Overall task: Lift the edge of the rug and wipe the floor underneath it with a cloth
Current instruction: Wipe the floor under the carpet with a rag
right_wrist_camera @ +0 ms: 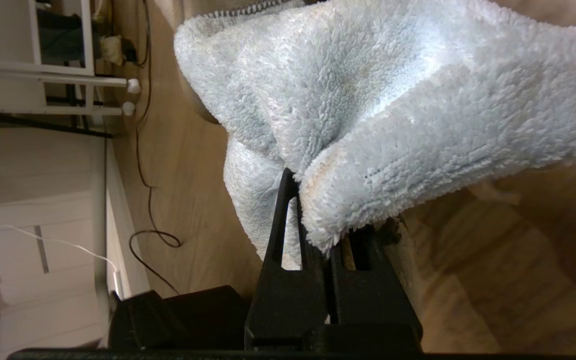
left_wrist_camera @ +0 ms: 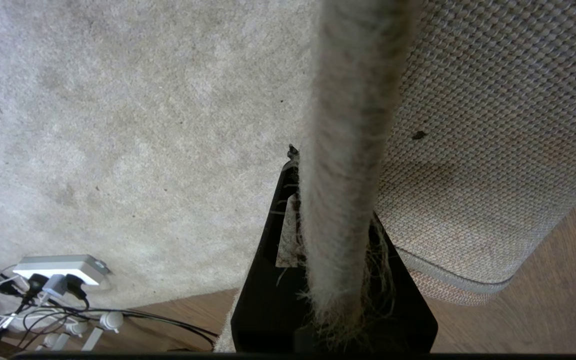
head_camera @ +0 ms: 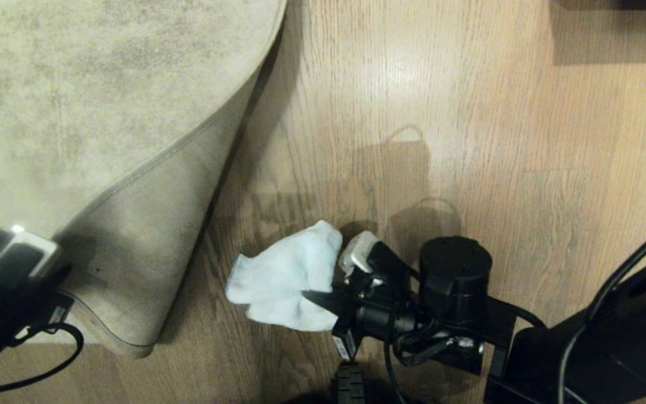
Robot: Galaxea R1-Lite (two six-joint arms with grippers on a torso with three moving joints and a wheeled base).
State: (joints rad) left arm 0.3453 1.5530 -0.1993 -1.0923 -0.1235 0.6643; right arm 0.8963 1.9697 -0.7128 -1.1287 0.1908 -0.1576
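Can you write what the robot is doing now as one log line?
left gripper: shut on beige rug edge, lifted | right gripper: shut on fluffy pale blue cloth | wood floor: exposed

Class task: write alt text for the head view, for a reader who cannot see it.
A mottled beige-grey rug's corner is folded back, tan woven backing up, held by the left gripper with its jaws shut. Beside it, the right gripper, jaws shut, holds a fluffy pale blue-white cloth over the light brown wood-grain floor.

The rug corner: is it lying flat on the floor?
No, the rug edge is folded back, its woven backing showing, pinched in the left gripper.
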